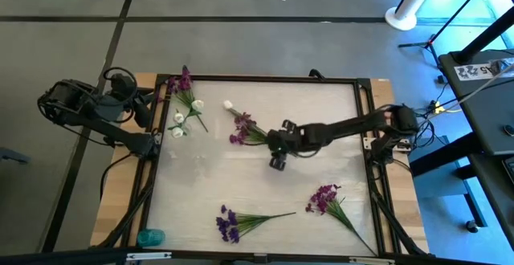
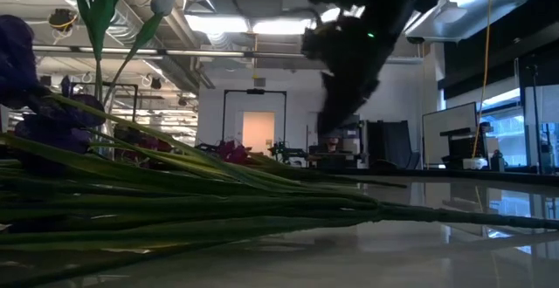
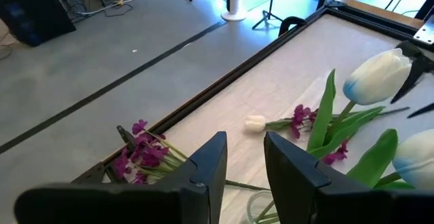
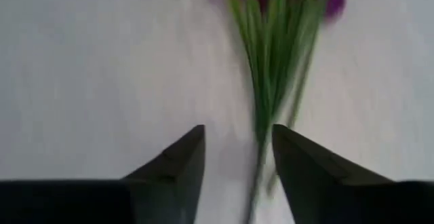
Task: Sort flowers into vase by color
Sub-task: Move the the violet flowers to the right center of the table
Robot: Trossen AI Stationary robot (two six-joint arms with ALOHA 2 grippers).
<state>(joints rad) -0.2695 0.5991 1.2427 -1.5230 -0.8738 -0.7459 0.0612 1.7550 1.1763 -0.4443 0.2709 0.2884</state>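
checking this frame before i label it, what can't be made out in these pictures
- Vase: the high view shows only flowers at the left hand; the left wrist view cuts off a glassy rim behind its fingers.
- Right hand: in the right wrist view a blurred purple sprig has its stem between the open fingers; contact is unclear.
- Low view: near stems hide most of the table.
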